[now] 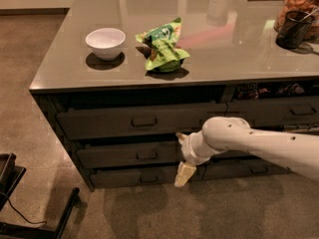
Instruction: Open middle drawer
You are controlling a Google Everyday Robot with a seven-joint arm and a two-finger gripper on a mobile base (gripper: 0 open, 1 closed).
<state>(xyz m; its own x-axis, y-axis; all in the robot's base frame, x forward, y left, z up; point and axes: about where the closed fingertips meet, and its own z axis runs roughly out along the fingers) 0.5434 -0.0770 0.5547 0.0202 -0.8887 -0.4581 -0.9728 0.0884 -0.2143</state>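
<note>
The middle drawer (114, 156) is a wide dark grey front under the counter, between a taller drawer (99, 124) above and a slimmer one (119, 179) below. Its small rectangular pull handle (147, 156) sits at its centre. The drawer looks shut. My gripper (182, 158) is at the end of the white arm (259, 146), which reaches in from the right. It hangs in front of the drawer fronts, just right of the middle drawer's handle and apart from it. Its cream tip (184, 174) points down over the bottom drawer.
On the grey counter (60, 83) stand a white bowl (105, 42) and a green snack bag (163, 46); a dark cup (293, 29) and a jar (299, 1) sit at the far right. More drawers lie to the right (294, 111). A black frame (30, 218) stands on the floor at lower left.
</note>
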